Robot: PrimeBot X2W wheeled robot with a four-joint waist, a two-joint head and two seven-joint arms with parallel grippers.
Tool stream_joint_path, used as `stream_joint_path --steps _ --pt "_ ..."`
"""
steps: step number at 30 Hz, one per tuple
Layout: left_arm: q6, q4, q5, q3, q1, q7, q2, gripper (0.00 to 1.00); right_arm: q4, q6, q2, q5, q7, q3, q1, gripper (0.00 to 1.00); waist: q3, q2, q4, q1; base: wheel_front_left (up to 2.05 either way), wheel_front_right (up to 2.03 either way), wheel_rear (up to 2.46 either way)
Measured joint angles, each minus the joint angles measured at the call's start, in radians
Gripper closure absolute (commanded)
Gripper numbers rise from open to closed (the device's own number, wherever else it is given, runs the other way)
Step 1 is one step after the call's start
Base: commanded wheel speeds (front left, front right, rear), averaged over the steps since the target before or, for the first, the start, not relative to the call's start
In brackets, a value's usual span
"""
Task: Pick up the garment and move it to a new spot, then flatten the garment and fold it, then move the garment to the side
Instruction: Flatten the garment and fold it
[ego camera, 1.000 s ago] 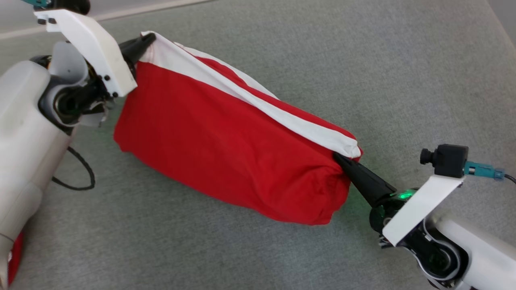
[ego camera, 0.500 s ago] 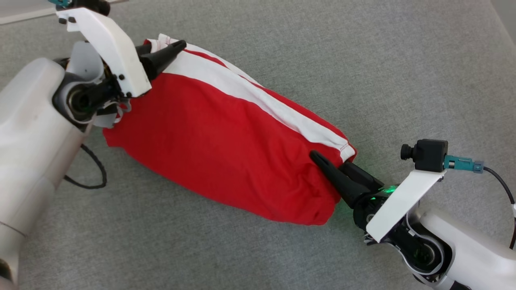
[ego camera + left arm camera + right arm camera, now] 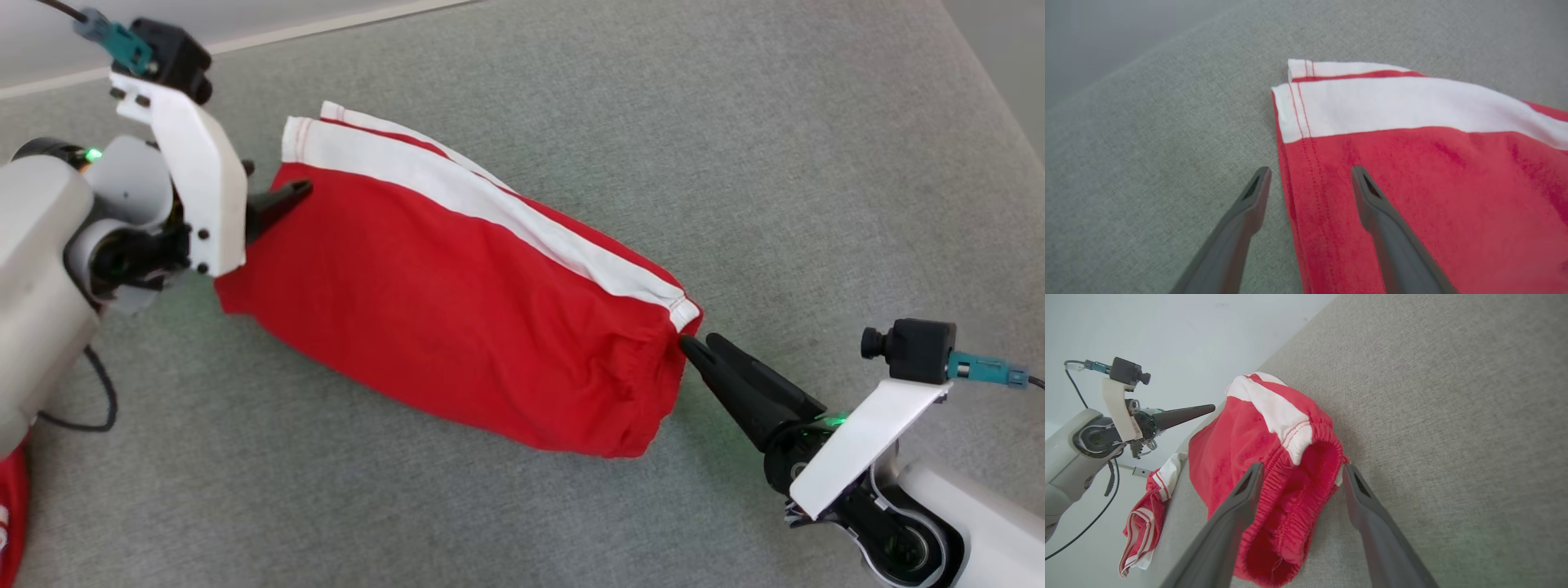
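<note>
Head view | garment (image 3: 457, 294) lies between left end effector (image 3: 282, 194) and right end effector (image 3: 702, 343)

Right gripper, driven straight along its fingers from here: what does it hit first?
The right gripper would first meet the garment at its elastic waistband, just ahead of the open jaws; gap unclear.

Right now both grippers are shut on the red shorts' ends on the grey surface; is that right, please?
No: the wrist views show the left gripper and right gripper open, fingers spread at the ends of the red shorts on the grey surface.
</note>
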State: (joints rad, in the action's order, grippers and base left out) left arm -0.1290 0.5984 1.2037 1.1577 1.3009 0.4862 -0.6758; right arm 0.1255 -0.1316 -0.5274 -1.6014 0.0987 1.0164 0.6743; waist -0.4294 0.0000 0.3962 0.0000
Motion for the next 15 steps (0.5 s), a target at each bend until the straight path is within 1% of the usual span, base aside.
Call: stream_joint_path --steps 3,8,12,15 --pt "-0.002 -0.002 -0.016 0.049 0.006 0.042 -0.023 0.0 -0.012 0.0 -0.009 -0.001 0.01 -0.013 -0.009 0.0 -0.008 0.0 0.012 0.0 0.0 0.0 0.0" --pt "-0.002 0.031 -0.022 0.074 0.019 0.107 -0.044 0.0 -0.028 0.0 -0.006 0.0 0.017 -0.017 -0.024 0.0 -0.025 0.0 0.043 0.0 0.0 0.0 0.0" --pt "0.003 0.007 0.077 0.067 0.02 0.184 -0.045 0.0 -0.028 0.0 -0.006 -0.001 0.026 -0.026 -0.044 0.0 -0.032 0.0 0.065 0.0 0.0 0.0 0.0" --pt "0.002 -0.026 0.115 0.072 0.021 0.241 -0.044 0.0 -0.028 0.0 -0.008 -0.002 0.034 -0.033 -0.06 0.0 -0.027 0.0 0.071 0.0 0.0 0.0 0.0"
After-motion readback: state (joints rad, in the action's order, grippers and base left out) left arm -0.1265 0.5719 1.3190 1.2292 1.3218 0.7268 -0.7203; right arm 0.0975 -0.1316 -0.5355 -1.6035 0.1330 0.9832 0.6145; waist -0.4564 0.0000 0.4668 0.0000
